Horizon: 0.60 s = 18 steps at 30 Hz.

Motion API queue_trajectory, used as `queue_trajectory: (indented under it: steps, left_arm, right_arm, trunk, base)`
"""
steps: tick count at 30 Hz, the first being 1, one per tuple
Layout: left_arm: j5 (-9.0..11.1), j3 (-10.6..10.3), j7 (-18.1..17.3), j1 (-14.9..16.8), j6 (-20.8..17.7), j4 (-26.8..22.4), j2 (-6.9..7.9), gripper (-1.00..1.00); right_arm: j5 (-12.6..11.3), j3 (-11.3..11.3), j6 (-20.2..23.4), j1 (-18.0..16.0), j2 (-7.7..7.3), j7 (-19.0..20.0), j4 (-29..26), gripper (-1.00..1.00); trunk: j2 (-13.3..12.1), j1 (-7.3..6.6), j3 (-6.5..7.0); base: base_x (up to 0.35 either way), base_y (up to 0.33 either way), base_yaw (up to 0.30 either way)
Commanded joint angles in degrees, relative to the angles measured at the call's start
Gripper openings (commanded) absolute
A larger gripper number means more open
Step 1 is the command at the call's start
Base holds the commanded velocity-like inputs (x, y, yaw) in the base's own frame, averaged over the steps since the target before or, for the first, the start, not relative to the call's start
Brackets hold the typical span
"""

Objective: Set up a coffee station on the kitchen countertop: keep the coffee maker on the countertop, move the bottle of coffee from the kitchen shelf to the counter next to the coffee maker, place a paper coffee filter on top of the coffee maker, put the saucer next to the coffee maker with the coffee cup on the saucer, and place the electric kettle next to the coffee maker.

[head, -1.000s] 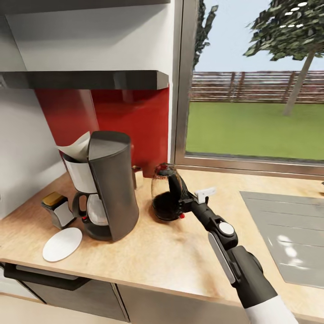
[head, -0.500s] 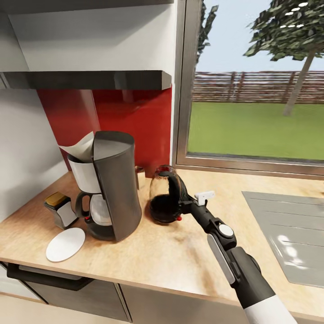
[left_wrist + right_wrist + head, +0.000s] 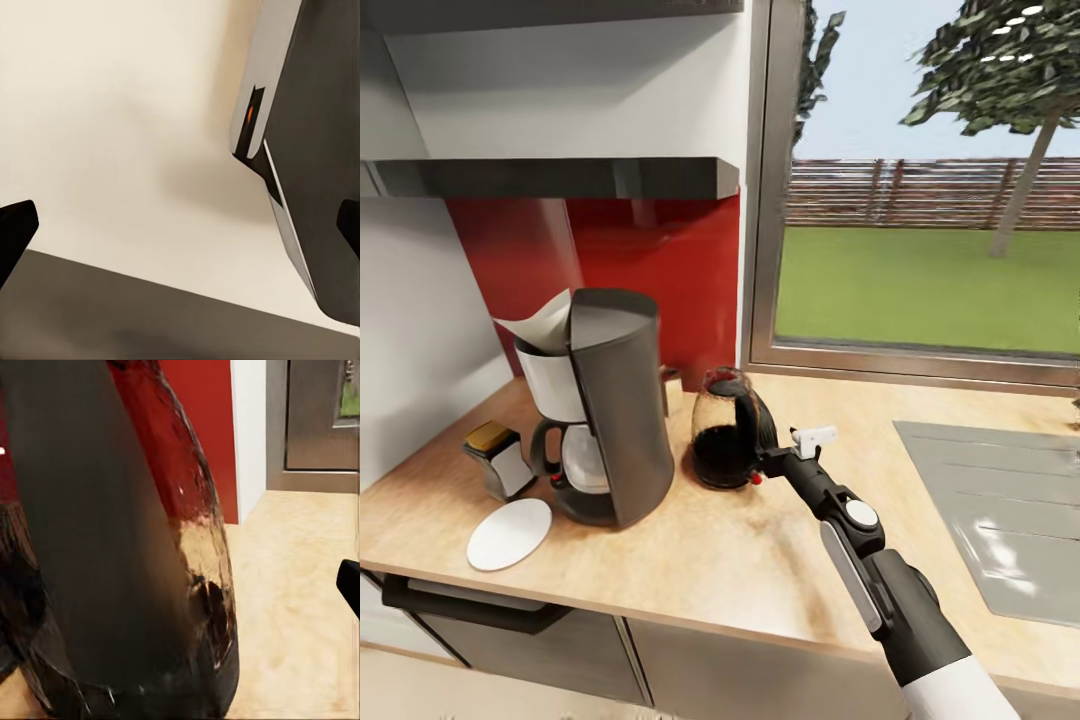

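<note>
The dark coffee maker (image 3: 610,400) stands on the wooden countertop (image 3: 740,560) with a white paper filter (image 3: 545,325) sticking out of its top. To its right the glass electric kettle (image 3: 722,432) stands upright on the counter. My right gripper (image 3: 762,462) is at the kettle's black handle (image 3: 97,547), open, with one fingertip (image 3: 349,585) well off to the side. A yellow-lidded coffee bottle (image 3: 500,460) and a white saucer (image 3: 510,533) lie left of the coffee maker. My left gripper (image 3: 180,225) hangs open over pale floor.
A grey sink panel (image 3: 990,510) is set into the counter on the right. A dark shelf (image 3: 560,177) hangs above the red backsplash, and the window frame (image 3: 760,200) rises behind the kettle. A small object (image 3: 670,385) is partly hidden behind the coffee maker.
The kettle has stayed upright on the counter beside the coffee maker. The head view has shifted slightly, and my right arm has barely moved.
</note>
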<state>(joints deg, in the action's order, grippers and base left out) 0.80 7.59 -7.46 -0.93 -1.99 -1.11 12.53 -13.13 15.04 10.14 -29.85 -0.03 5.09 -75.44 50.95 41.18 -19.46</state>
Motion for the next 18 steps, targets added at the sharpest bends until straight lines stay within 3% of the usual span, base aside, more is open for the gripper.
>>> queue_trajectory:
  steps: [1,12,18]
  left_arm:
    - [0.08,0.41,-0.26,-0.04,-0.21,-0.12,0.02,1.00]
    - [-0.01,0.40,-0.25,-0.03,-0.21,-0.28,-0.03,1.00]
    - [-0.01,0.53,-0.19,0.01,-0.23,-0.66,-0.05,1.00]
  right_arm:
    - [-0.44,-0.01,0.26,-0.03,-0.02,0.10,-0.06,1.00]
    - [-0.40,-0.04,-1.45,0.05,-0.25,0.22,-0.13,1.00]
    - [-0.37,-0.09,-2.19,0.11,-0.56,0.25,-0.12,1.00]
  trunk:
    - [0.05,-0.02,-0.06]
    - [0.05,-0.02,-0.06]
    - [0.05,-0.02,-0.06]
  base:
    - [-0.278,-0.074,0.000]
    - [-0.294,-0.109,0.000]
    - [-0.145,-0.230,0.000]
